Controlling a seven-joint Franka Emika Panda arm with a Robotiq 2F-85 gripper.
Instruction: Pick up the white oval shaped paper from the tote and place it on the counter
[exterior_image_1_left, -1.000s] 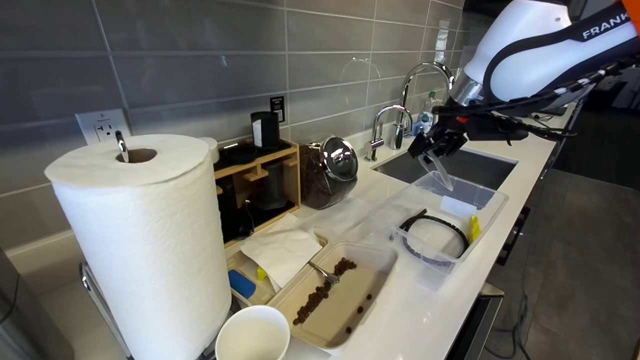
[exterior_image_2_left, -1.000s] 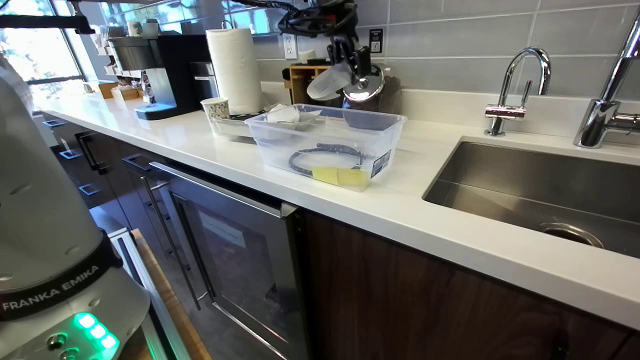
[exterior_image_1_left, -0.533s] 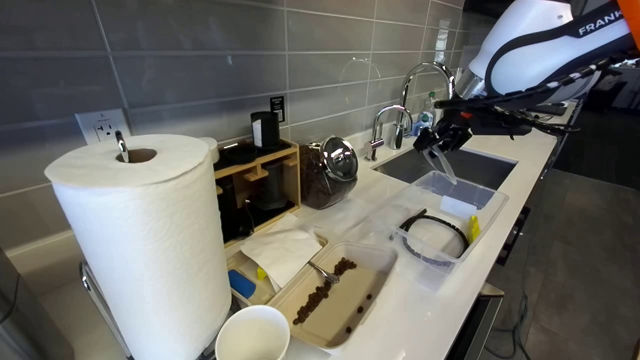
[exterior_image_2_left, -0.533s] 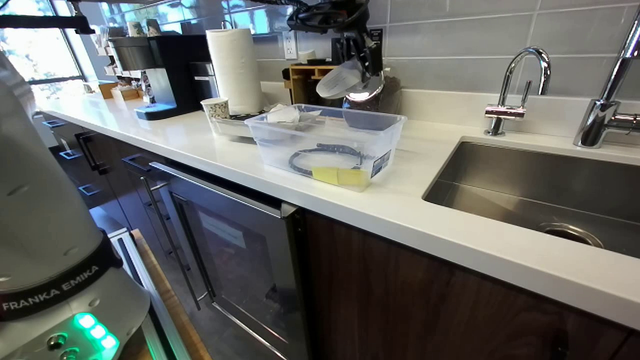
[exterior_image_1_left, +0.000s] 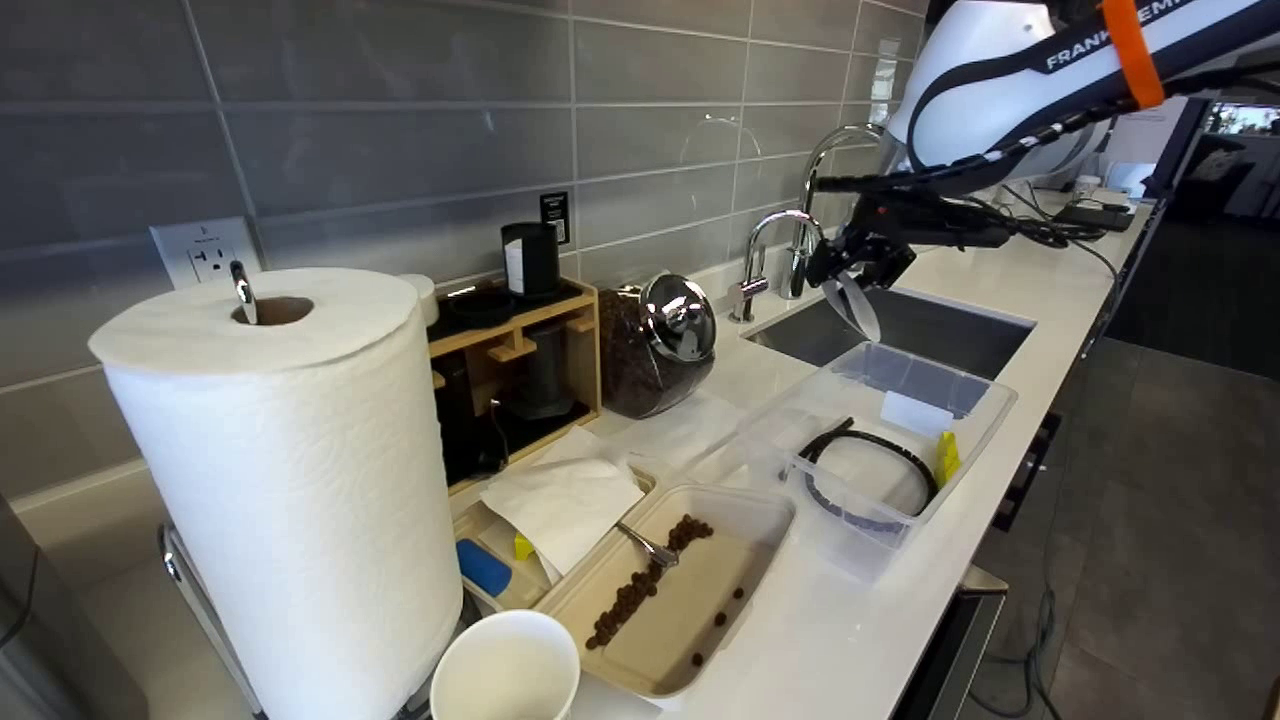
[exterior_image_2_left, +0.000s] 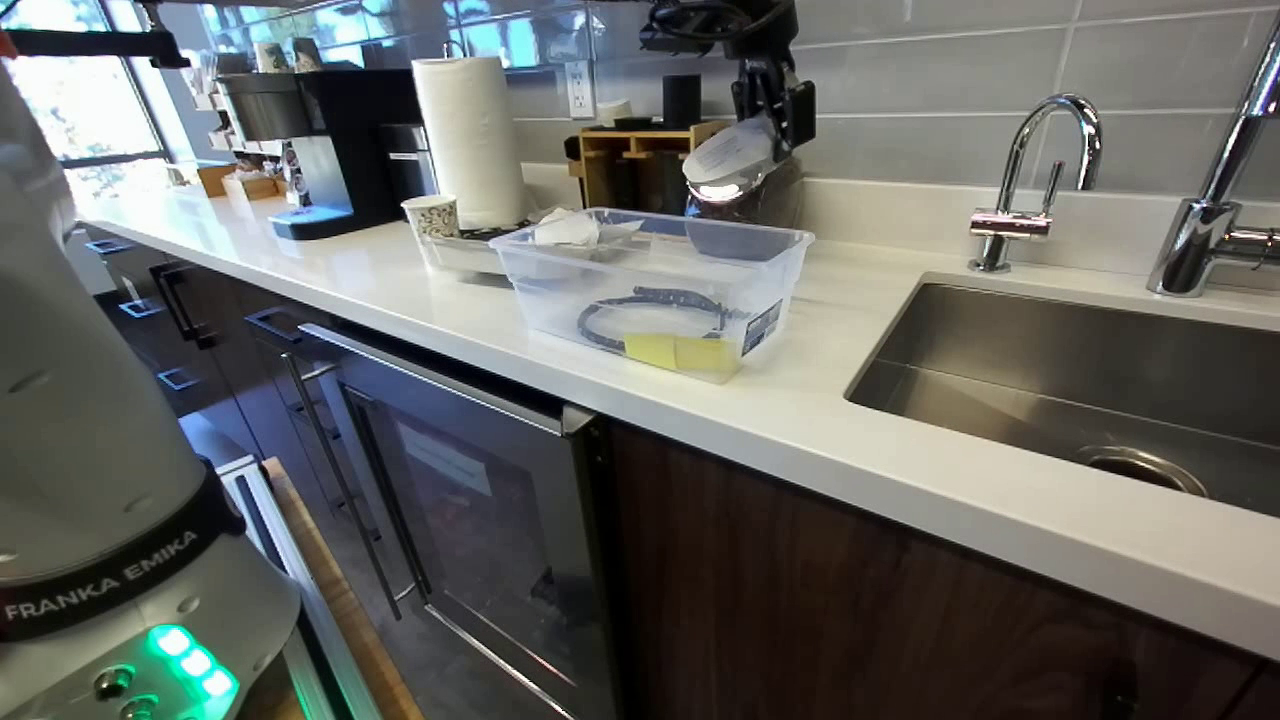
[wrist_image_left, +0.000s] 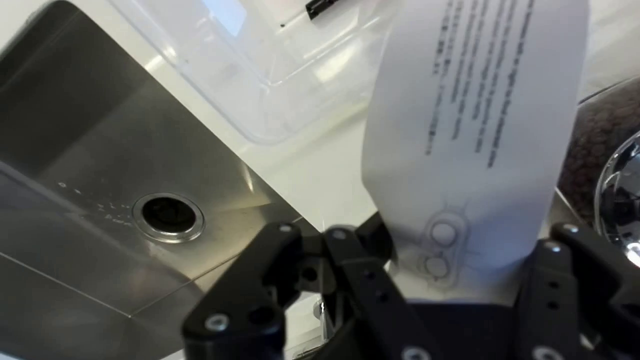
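Note:
The white oval paper hangs from my gripper, tilted downward and slightly curved. The gripper is shut on the end of the paper. In the wrist view, the printed paper sits between the fingers. The tote is a clear plastic bin on the white counter. The paper is raised above the tote's rim, near its back corner by the sink. In the wrist view it hides part of the tote. The counter also shows in an exterior view.
The tote holds a black hose and a yellow piece. A glass jar with metal lid stands near the wall. The steel sink and faucets are beside. Trays, paper towels and a cup stand farther along.
My gripper, with the paper in it, has moved along the counter toward the sink, near the tote's back corner. The tote has not moved.

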